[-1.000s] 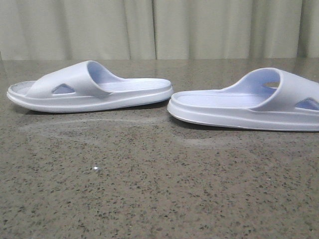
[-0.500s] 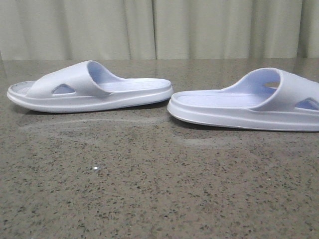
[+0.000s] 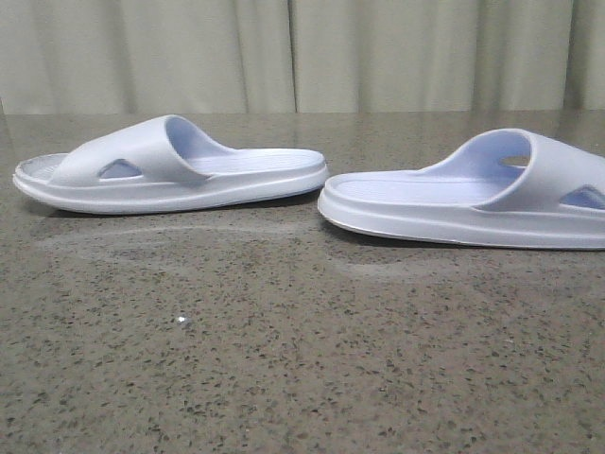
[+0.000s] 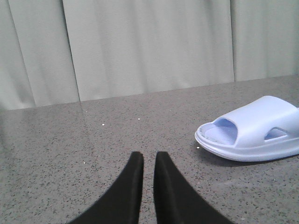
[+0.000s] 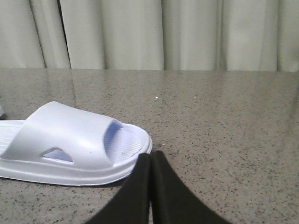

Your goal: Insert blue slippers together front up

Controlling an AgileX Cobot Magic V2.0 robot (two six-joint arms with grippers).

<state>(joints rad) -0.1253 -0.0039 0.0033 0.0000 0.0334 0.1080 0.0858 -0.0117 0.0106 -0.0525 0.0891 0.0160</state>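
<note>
On the bench (image 3: pixel 284 359) both slippers, left (image 3: pixel 170 165) and right (image 3: pixel 473 194), lie flat, heels nearly touching, ungrabbed. Right jaw clenched on nothing, left jaw empty and slightly open, so everything's left to do.
</note>
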